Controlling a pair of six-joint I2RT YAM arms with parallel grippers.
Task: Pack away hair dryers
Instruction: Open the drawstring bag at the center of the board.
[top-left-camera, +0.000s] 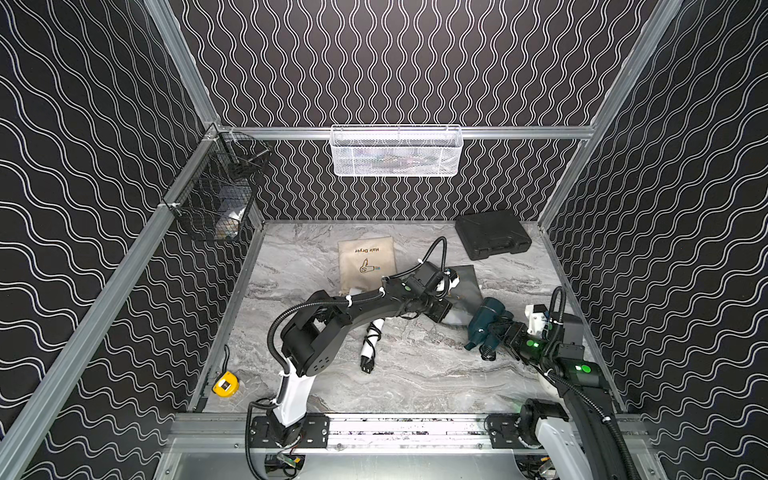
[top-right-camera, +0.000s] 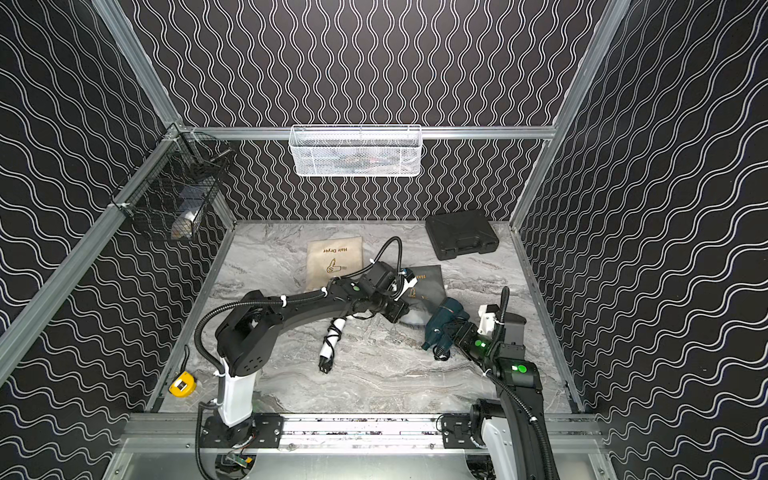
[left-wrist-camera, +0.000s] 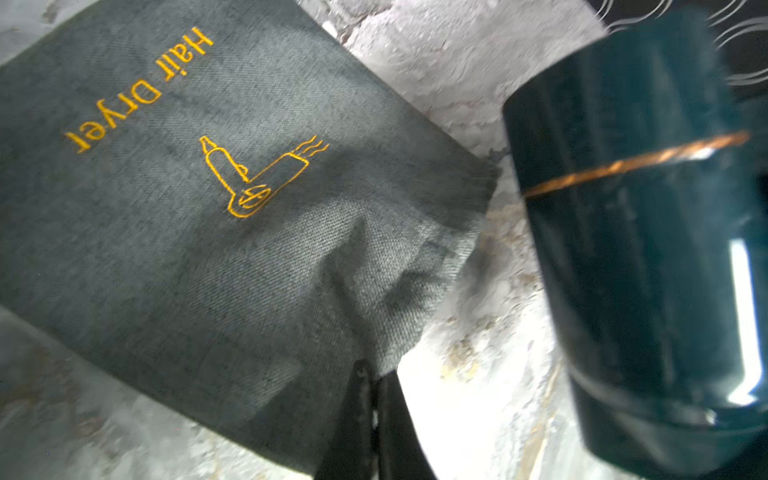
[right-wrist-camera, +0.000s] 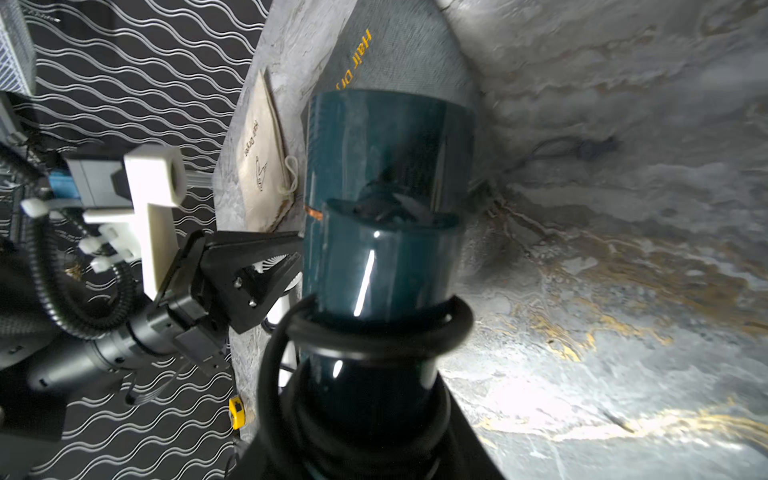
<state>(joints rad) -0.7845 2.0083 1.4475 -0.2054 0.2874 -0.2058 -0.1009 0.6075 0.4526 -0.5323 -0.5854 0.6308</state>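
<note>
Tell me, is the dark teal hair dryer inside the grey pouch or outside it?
Outside. The teal hair dryer is bare beside the grey pouch; no cloth covers its barrel in either wrist view.

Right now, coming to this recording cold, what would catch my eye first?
The teal hair dryer stands out. The right gripper holds it at the right side of the marble table, barrel aimed at the grey pouch just beyond. The left arm reaches across the middle, the left gripper pinched shut on that pouch's edge. Between the arms the white hair dryer lies flat, black cord wound round its handle.
</note>
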